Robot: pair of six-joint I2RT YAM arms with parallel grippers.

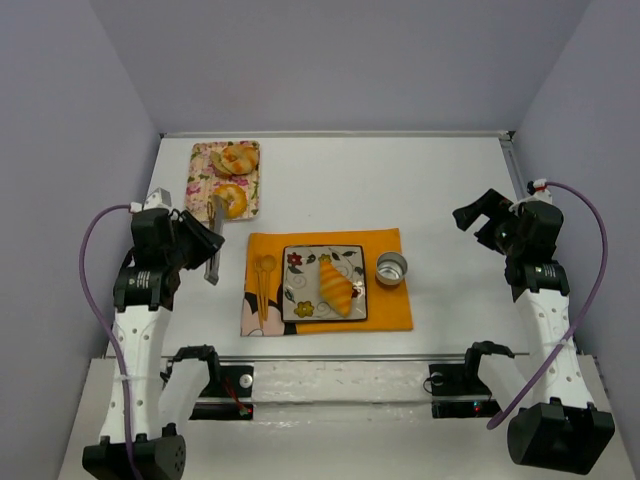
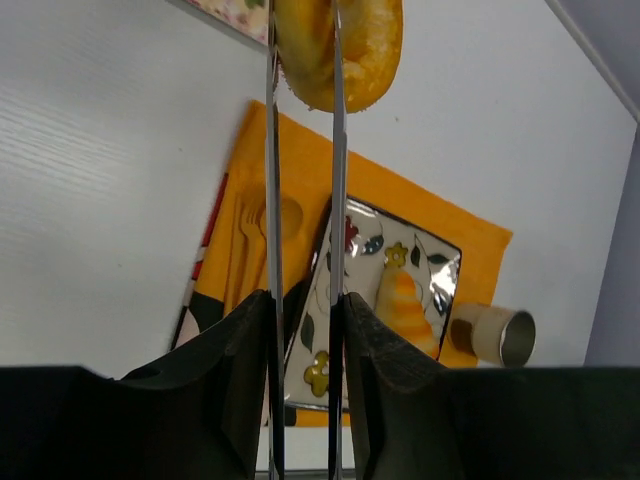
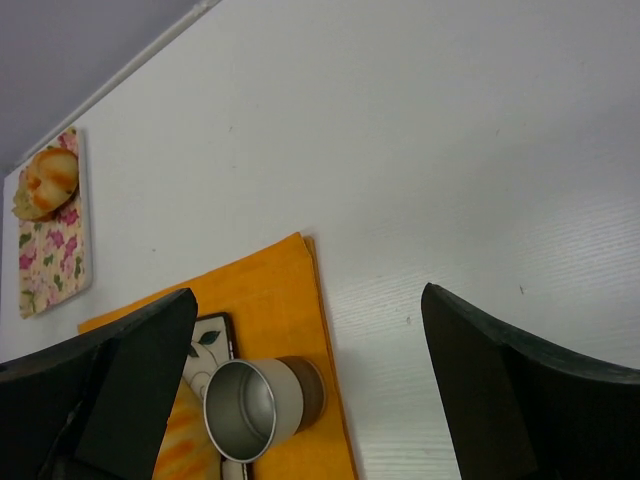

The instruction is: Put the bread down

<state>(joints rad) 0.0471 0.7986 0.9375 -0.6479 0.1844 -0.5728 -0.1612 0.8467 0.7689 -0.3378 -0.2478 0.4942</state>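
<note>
Left wrist shows left fingers [image 2: 225, 385] pinching tongs [image 2: 272, 200] gripping bread [image 2: 370, 50]; right fingers [image 3: 500, 390] spread.

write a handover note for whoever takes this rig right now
Left claw: shut on the tongs, whose tips pinch a bread roll by the floral tray's near end.
Right claw: open, empty, out to the right of the metal cup.
Done: a croissant lies on the plate.
A second roll sits on the tray.
Left: probably carry the pinched roll to the plate and release.
</note>
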